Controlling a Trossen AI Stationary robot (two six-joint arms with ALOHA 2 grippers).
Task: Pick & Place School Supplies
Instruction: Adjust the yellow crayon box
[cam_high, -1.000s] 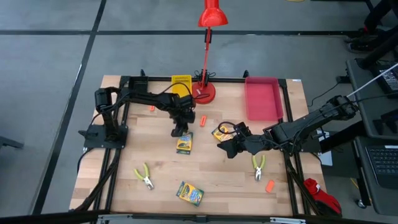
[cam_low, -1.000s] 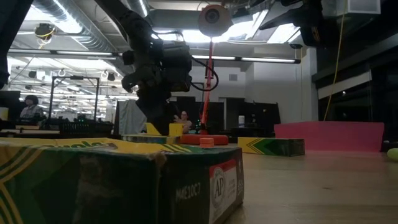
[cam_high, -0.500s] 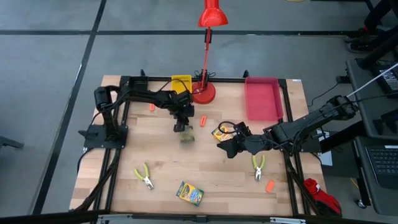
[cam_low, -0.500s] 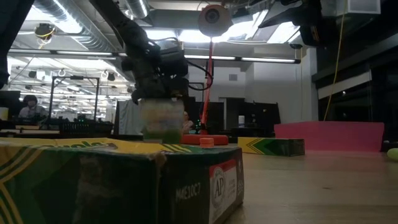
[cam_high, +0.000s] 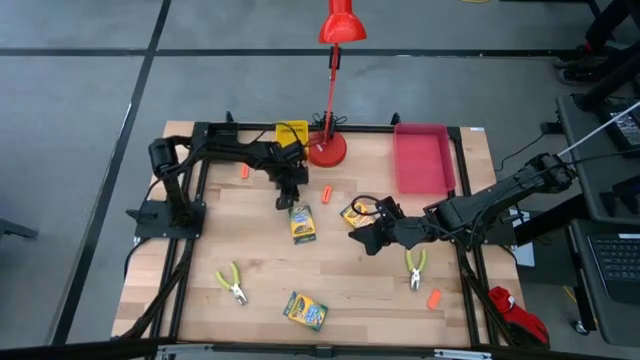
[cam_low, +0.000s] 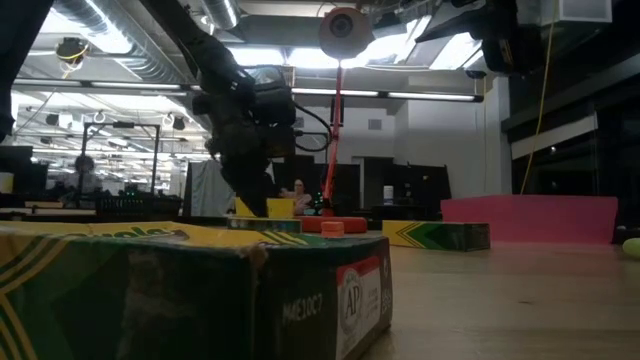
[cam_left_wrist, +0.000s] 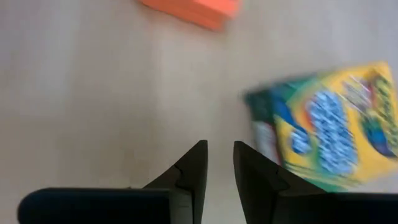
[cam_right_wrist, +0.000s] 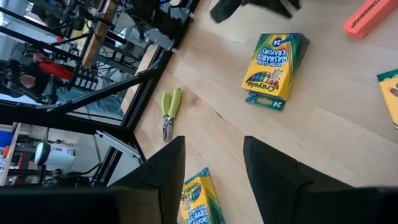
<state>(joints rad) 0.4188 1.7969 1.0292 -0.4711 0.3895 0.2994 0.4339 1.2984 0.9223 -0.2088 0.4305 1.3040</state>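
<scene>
**Left end effector hanging empty beside a crayon box on the desk**

The left end effector (cam_high: 288, 196) is hovering over the wooden desk (cam_high: 200, 255) near its centre, its two dark fingers (cam_left_wrist: 186, 174) standing close together with a narrow gap and nothing between them. A yellow-and-green cardboard crayon box (cam_high: 301, 223) is lying flat just at its 5 o'clock side, apart from the fingers. A small orange block (cam_high: 326, 192) is resting at 2 o'clock from that box, toward the round base of the red desk lamp (cam_high: 326, 148).

The right end effector (cam_high: 362, 240) is waiting high over the desk at 3 o'clock from the centre, its fingers spread wide and gripping nothing. A second crayon box (cam_high: 354, 213) is lying just at its 12 o'clock side. A third crayon box (cam_high: 305, 310) is sitting near the desk's 6 o'clock edge.

One pair of lime-green-handled pliers (cam_high: 232, 283) is lying toward 7 o'clock, another pair (cam_high: 414, 267) toward 4 o'clock, with a second orange piece (cam_high: 433, 298) just beyond it. A third orange piece (cam_high: 243, 173) is lying toward 11 o'clock.
</scene>
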